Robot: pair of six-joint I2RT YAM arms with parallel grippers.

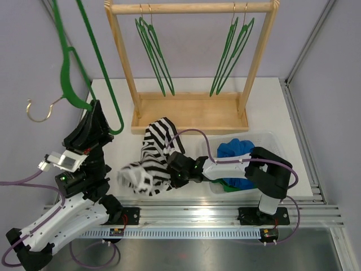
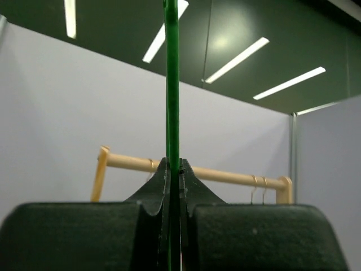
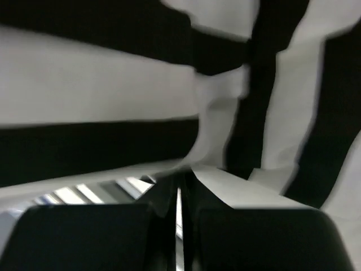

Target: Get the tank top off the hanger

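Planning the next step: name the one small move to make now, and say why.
Probably open the right gripper and drop the striped tank top onto the table: it already looks clear of the green hanger, which the left gripper holds raised aside.

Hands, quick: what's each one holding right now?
Left hand: closed on the green hanger.
Right hand: closed on the striped tank top.

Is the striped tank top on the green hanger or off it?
Off. The green hanger in the left gripper is bare; the tank top lies bunched on the table.
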